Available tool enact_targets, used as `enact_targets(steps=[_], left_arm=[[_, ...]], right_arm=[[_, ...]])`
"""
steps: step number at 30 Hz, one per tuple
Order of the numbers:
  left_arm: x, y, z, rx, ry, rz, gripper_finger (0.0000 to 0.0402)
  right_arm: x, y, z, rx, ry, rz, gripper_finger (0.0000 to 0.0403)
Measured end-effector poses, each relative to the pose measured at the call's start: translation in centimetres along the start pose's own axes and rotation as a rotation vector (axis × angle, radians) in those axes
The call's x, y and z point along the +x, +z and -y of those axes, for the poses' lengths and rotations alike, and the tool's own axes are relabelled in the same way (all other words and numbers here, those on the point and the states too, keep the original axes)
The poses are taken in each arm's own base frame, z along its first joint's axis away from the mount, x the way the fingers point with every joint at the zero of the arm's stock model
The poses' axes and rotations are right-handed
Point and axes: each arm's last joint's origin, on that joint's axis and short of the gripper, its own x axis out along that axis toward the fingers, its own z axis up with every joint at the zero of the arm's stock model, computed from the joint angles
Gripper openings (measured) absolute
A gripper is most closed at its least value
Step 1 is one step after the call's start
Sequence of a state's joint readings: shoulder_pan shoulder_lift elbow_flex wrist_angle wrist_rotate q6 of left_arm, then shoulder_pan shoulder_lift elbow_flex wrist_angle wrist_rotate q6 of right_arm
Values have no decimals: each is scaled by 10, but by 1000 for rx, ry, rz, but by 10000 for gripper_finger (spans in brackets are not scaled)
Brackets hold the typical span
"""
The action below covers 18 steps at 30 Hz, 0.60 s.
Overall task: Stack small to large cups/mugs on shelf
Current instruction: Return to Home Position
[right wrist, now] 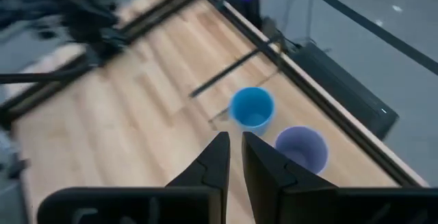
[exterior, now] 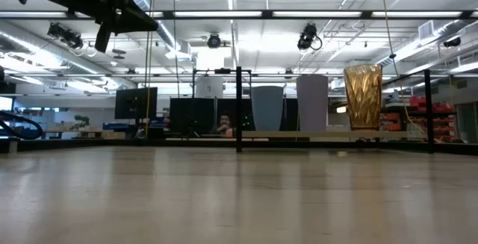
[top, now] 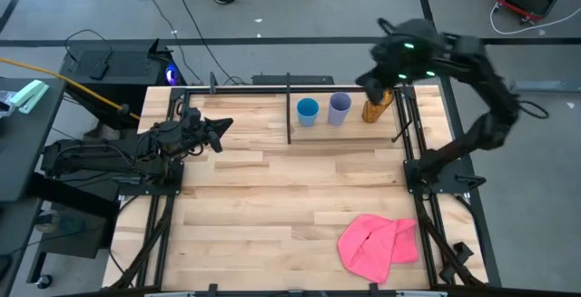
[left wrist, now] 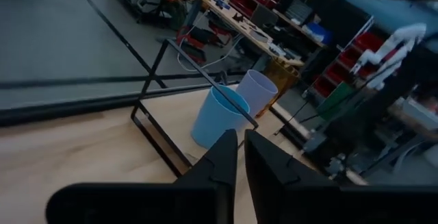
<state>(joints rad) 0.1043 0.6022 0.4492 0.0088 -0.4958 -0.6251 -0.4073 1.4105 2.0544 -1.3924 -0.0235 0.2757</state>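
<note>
Right jaws above the amber cup (top: 375, 109)

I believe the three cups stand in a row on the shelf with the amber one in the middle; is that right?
Not quite: the lavender cup is in the middle. The high view shows the row on the shelf running blue cup, lavender, amber cup, so the amber one stands at an end.

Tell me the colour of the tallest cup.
The tallest cup is translucent amber; the low view shows it best.
</note>
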Motion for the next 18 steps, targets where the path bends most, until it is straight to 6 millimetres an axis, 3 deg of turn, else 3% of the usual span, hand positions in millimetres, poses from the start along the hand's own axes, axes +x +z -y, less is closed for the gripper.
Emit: enact_targets(steps=[9, 14, 18], left_arm=[[0, 0, 0, -77, -2, -2, 25], [-1, -1, 2, -142, -12, -9, 25], [-1, -2, 2, -277, -37, -33, 32]], right_arm=[[-82, -53, -18, 47, 216, 25, 48], [-105, -69, -22, 23, 312, 39, 48], [-112, -77, -25, 18, 343, 43, 48]])
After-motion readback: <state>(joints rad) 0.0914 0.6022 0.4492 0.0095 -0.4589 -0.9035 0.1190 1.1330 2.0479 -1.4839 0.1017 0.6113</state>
